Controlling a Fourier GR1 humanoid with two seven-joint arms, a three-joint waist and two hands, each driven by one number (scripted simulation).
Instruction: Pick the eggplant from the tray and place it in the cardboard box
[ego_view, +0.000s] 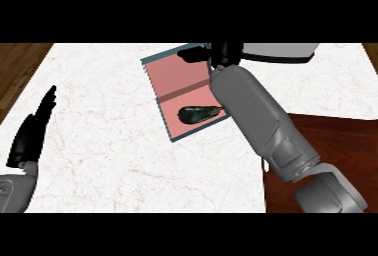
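Eggplant lies in your cardboard box's near half while your right hand hovers far, grip unreadable; left hand rests open.

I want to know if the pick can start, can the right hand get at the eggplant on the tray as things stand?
No: the right hand is over the cardboard box's far end, and the eggplant lies in that box, not on the tray, uncovered beside the forearm.

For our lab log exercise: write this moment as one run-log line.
eggplant: lying in cardboard box | right hand: over cardboard box's far end, grip unclear | left hand: open, resting at left | cardboard box: visible
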